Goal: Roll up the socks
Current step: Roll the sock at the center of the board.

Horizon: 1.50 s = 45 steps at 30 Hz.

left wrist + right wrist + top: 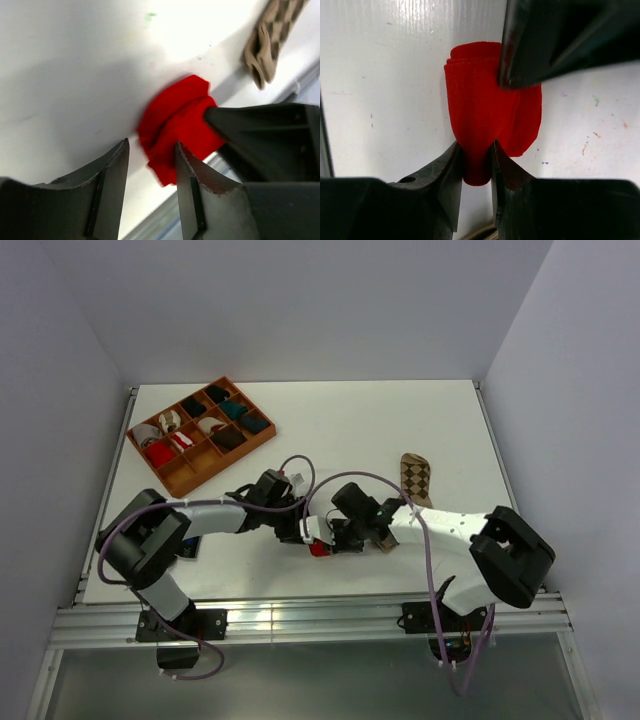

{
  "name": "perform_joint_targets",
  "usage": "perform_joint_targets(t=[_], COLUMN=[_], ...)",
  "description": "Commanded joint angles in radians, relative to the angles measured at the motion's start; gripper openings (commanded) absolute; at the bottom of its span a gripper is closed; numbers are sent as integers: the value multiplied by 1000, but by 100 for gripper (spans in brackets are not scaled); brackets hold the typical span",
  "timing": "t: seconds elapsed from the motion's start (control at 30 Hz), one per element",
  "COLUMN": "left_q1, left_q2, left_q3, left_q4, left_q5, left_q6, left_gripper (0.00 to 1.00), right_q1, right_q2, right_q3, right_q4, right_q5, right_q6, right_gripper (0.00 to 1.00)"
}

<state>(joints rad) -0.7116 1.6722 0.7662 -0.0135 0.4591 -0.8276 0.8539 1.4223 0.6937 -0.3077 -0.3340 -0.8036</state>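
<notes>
Socks, loose: at least three, with a dark one by the left arm.
1. Red sock [480, 105], one. It sits bunched into a short, thick fold on the white table [350, 430], near the front edge and about mid-width, between the two claws. Its long axis runs straight out from the right gripper [475, 150] toward the left arm. Which end is the toe cannot be told.
2. Argyle sock [415, 478], one, tan and dark brown. It lies flat and unrolled to the right of the red one, apart from it. Its long axis runs from the far side of the table toward the near side, slightly slanted.

Claws: two.
- The right gripper is pinched tight on the near end of the red sock.
- The left gripper [151, 149] has its jaws apart with part of the red fold between their tips. One of its fingers [540, 45] rests against the far part of the red fold.

Tray [185, 478]: one, orange-brown and divided into compartments, at the far left corner. It holds sock rolls [233, 410] in black, teal, white and red.
</notes>
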Motion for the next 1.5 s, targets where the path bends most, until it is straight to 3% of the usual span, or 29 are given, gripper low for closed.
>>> perform_joint_targets(t=[0.0, 0.17, 0.37, 0.6, 1.1, 1.27, 1.47], left_q1=[0, -2, -5, -78, -144, -150, -154], left_q2=[-110, -265, -371, -325, -170, -98, -37], left_q3=[-82, -234, -301, -251, -216, -179, -143], left_q4=[73, 225, 331, 336, 392, 351, 287], left_q5=[-184, -281, -303, -326, -272, -278, -292], left_q6=[-48, -84, -45, 38, 53, 41, 31], left_gripper=[46, 47, 49, 54, 53, 44, 15], right_q1=[-61, -118, -157, -185, -204, -204, -204], right_q2=[66, 190, 329, 435, 475, 475, 449], right_q3=[71, 182, 309, 400, 423, 426, 411], right_q4=[-169, -323, -445, -511, -511, -504, -464], right_q5=[-117, -192, -252, -269, -241, -229, -186], right_q6=[1, -22, -19, 18, 66, 78, 118], right_gripper=[24, 24, 24, 24, 24, 27, 44])
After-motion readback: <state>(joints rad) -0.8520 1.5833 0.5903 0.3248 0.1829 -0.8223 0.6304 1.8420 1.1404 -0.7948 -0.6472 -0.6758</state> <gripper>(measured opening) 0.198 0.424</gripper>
